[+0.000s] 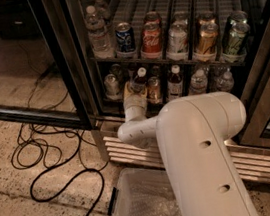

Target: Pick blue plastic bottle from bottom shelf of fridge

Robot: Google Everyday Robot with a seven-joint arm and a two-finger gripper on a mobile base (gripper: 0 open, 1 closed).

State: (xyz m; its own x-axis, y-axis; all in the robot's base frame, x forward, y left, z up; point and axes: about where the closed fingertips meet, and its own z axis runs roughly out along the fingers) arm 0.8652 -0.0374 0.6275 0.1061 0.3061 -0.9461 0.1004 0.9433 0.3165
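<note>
**Gripper at bottle on bottom shelf, grip state unclear**

Gripper [135, 93] is inside the fridge [80, 52], at the front of the bottom shelf [112, 106], approx frame centre, slightly toward 11 o'clock. Spread or clamped: can't tell, the pale wrist housing blocks the tip.

Blue plastic bottle [139, 80] is right at the gripper's 12 o'clock, touching or as good as. White cap is up, and the bottle is tilted w/ the cap leaning toward 1 o'clock. Its base is hidden behind the gripper, so can't say if it's on the rack.

Same shelf:
- small can [112, 85] at the gripper's 10 o'clock
- amber container [154, 89] just beside it at 3 o'clock
- 2nd white-cap bottle [174, 81] further out at 3 o'clock, upright

Shelf above has a water bottle [97, 32], blue can [125, 36], Coke can [151, 41], and more cans toward 3 o'clock.

Arm [202, 150] fills the 5 o'clock part of frame, w/ the forearm running toward 10 o'clock to the gripper. Louvred grille [264, 161] sits below the shelf, partly behind the arm. Clear bin [139, 205] is on the floor at 6 o'clock, and a black cable [60, 182] is looped at 8 o'clock.
</note>
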